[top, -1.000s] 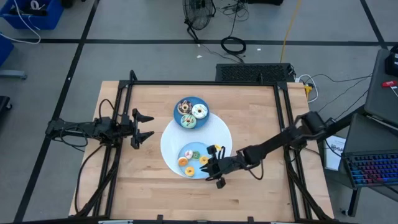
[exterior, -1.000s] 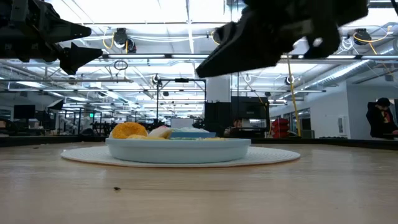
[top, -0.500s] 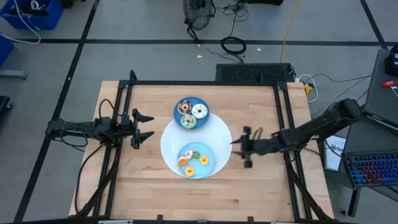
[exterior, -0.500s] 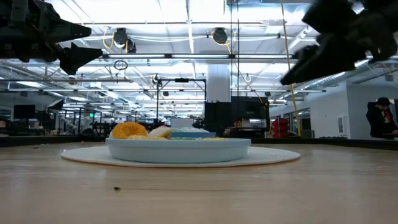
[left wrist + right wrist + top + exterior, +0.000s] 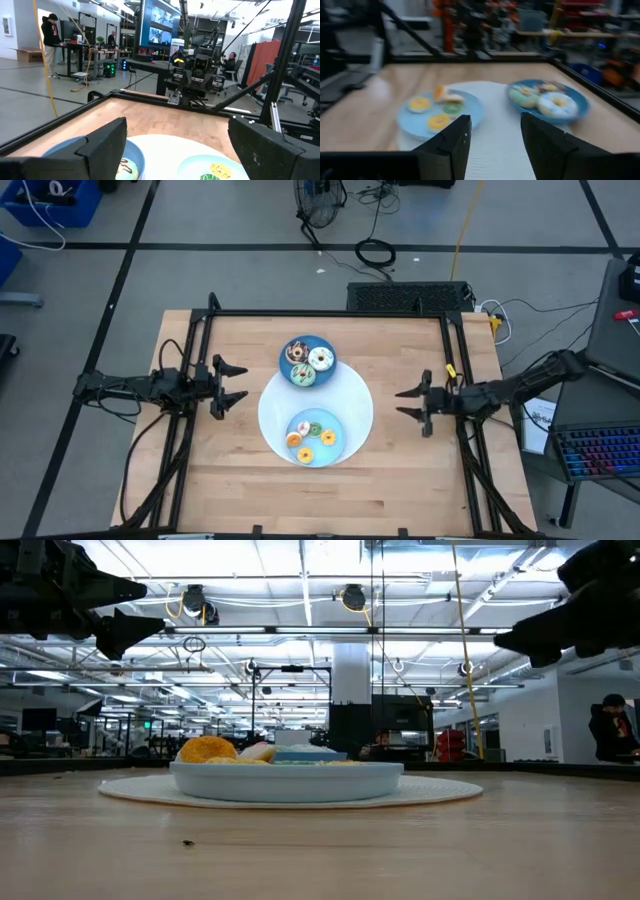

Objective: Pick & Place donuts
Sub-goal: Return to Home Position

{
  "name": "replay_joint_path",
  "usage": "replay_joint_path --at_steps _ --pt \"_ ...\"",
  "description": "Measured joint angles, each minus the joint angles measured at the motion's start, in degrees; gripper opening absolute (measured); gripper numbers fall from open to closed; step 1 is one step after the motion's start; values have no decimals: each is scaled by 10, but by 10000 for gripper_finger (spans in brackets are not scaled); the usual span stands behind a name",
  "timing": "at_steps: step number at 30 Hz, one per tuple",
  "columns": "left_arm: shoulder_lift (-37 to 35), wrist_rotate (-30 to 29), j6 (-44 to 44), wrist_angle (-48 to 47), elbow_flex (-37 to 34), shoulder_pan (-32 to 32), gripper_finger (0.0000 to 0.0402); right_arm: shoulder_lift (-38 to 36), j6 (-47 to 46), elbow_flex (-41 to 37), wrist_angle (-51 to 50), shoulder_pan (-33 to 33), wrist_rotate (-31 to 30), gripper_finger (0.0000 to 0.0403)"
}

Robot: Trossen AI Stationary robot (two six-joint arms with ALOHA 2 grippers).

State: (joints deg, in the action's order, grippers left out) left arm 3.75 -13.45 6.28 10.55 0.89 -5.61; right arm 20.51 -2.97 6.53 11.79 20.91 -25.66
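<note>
While both arms sit at opposite sides of the table (image 5: 400, 350), neither has hold of anything. Left gripper (image 5: 243, 382) is just off the left edge of the white mat (image 5: 355, 395), fingers spread wide, empty. Right gripper (image 5: 399, 403) is near the mat's right edge, well apart from both plates, fingers parted, empty; right wrist view shows a clear gap between them. Low view has both grippers up above the tabletop. Donuts are all plated. Dark blue plate (image 5: 318, 341) at the mat's far edge holds the three big ones, bunched close: chocolate donut (image 5: 297, 351), white donut (image 5: 321, 359), teal donut (image 5: 302, 375). Light blue plate (image 5: 338, 425) on the mat's near half holds the small ones: green donut (image 5: 314, 428) towards the middle, orange donut (image 5: 293, 440) on its left side, yellow donut (image 5: 304, 452) at the near edge, second yellow donut (image 5: 328, 438) on the right side. Plates sit near each other; the rims don't touch. Person (image 5: 610, 730) stands in the room beyond, far right in low view.
</note>
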Motion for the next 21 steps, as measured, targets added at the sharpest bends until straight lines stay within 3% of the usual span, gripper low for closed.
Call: replay_joint_path --at_steps 8,14,18,21 --pt "0 0 0 0 0 0 345 -86 44 -15 -19 -13 44 160" --pt "0 0 0 0 0 0 345 -127 34 -26 -47 -37 121 160" --pt "0 0 0 0 0 0 345 -140 16 -32 -67 -58 118 160" --pt "0 0 0 0 0 0 345 -140 2 -32 -66 -67 77 160"
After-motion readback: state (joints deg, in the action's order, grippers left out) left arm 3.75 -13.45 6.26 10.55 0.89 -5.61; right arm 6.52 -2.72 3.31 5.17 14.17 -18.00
